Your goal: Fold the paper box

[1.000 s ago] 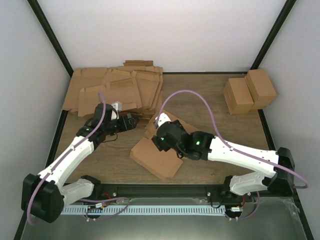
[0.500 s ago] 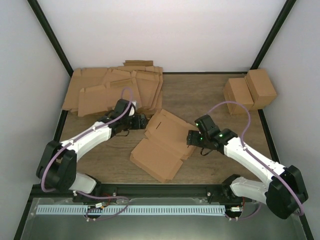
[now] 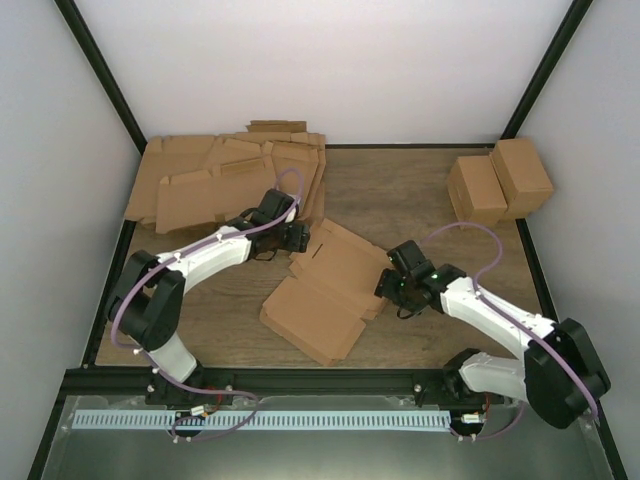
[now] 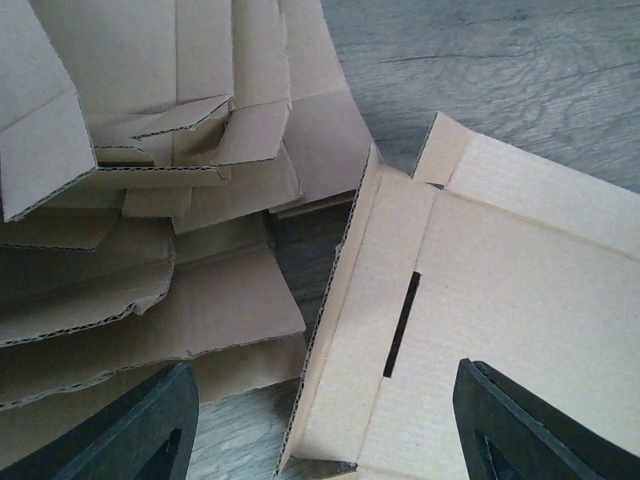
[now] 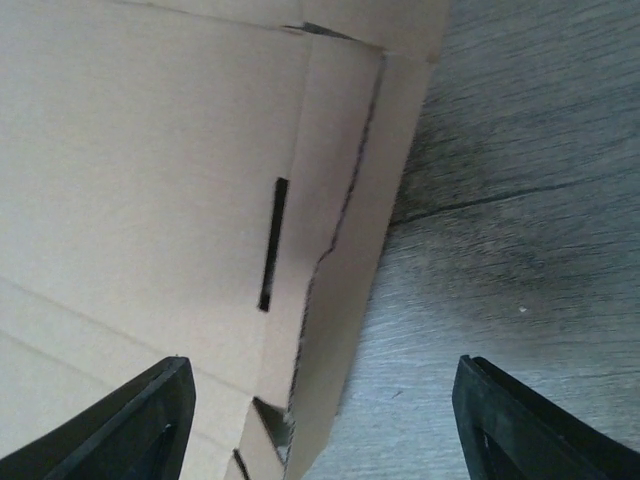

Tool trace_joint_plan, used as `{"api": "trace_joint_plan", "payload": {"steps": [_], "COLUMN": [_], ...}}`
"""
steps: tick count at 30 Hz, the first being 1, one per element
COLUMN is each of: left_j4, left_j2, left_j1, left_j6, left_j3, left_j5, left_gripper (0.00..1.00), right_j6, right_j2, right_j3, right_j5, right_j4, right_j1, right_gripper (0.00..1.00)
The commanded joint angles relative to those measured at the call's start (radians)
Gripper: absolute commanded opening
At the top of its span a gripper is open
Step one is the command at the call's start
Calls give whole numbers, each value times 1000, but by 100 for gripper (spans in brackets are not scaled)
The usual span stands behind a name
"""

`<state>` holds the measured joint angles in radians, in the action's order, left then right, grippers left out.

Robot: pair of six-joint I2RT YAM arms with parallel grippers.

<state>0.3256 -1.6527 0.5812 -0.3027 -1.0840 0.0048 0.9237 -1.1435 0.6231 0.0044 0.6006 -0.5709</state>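
The paper box (image 3: 325, 285) is a brown die-cut cardboard piece lying partly folded in the middle of the table. My left gripper (image 3: 296, 237) is open at the box's far-left edge. In the left wrist view the box's side flap with a narrow slot (image 4: 402, 322) rises between my open fingers (image 4: 135, 430). My right gripper (image 3: 386, 284) is open at the box's right edge. In the right wrist view the right side flap (image 5: 350, 260) with its slot stands between my open fingers (image 5: 525, 420). Neither gripper holds anything.
A stack of flat brown die-cut sheets (image 3: 230, 180) lies at the back left, also showing in the left wrist view (image 4: 150, 200). Two small folded cartons (image 3: 498, 182) stand at the back right. The dark frame rail (image 3: 320, 378) runs along the near edge.
My left gripper has moved right from the sheet stack to the box's left edge. My right arm has drawn back from over the box to its right edge.
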Motion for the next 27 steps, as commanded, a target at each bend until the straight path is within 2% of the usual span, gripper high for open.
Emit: {"api": "trace_joint_plan", "payload": {"steps": [1,4,7,14,16,17,18,22,27], "left_j4": [-4,-4,3,20,26,41,49,73,150], "left_j2": [-23,-24,-17,44,71,98,112,173,214], "left_j1": [8,20,35,58,63,71,74,89,93], "left_j6": [28,21,19,9,4,-3,-7,-13,11], "left_j3": [-33,-28,-26,-20,-20,-23,-26,-33,-85], "left_j5": [-32,-42,-59,-100,-101,-105,-107,-112,-92], "left_gripper": [72,73,73,73,73,73,73,73,76], "right_j6": [86,99,105,64,54,47,44,-19,-290], "right_j2": [-62,-90,-86,-17,-9,-2,0,25,127], "right_j3": [25,16,5,-2,4,11,15,38,34], "right_j5": [59,66,77,148,169,184,189,202,36], "right_j4": [-5,-7,-1,23,41,58,69,69,-73], "right_j1": [9,9,11,11,11,11,11,11,11], "right_gripper": [71,68,60,37,25,11,8,1,1]}}
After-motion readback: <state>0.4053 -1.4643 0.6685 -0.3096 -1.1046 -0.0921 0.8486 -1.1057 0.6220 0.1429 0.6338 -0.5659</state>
